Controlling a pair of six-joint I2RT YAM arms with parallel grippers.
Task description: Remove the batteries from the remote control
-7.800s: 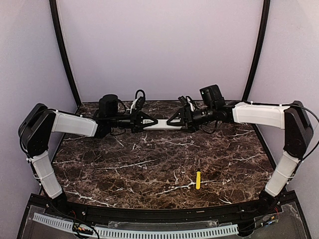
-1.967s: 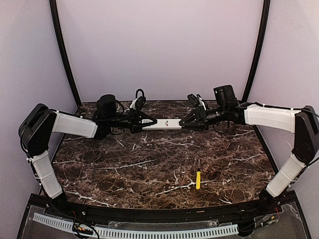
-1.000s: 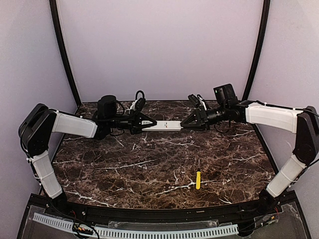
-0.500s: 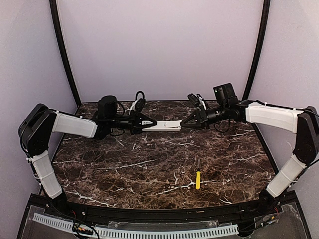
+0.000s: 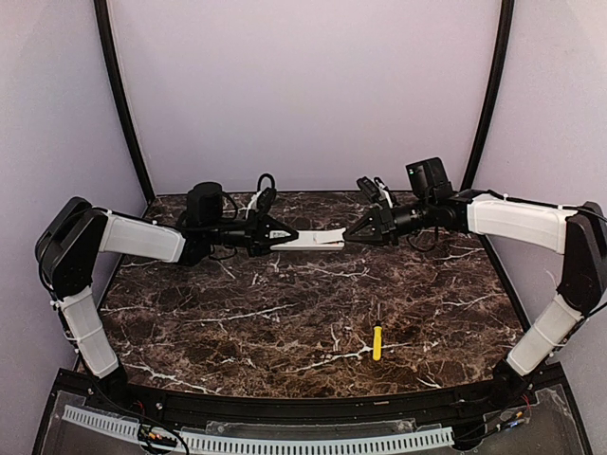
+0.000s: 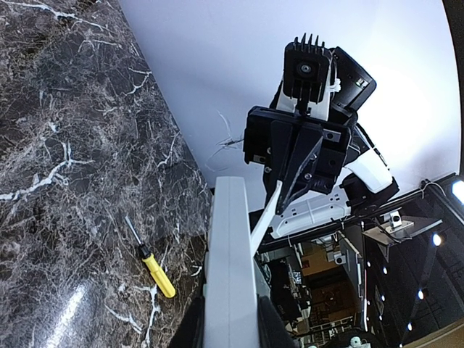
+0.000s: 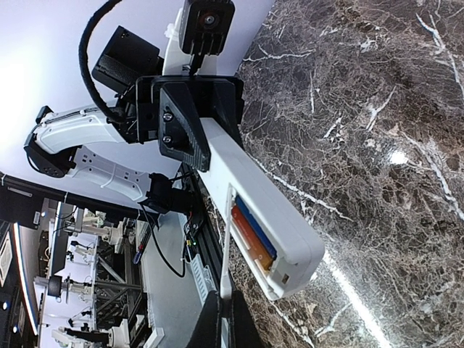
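Over the table (image 5: 285,322), right claw (image 5: 349,236) has closed on the cover (image 6: 266,216); left claw (image 5: 289,237) holds remote control (image 7: 286,217).

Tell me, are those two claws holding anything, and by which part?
Left gripper clamps the remote control by one end; right gripper pinches the battery cover by its edge.

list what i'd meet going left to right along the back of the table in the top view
left end effector → remote → right end effector. The screwdriver is left out: it lies nearer, level with the right end effector's span.
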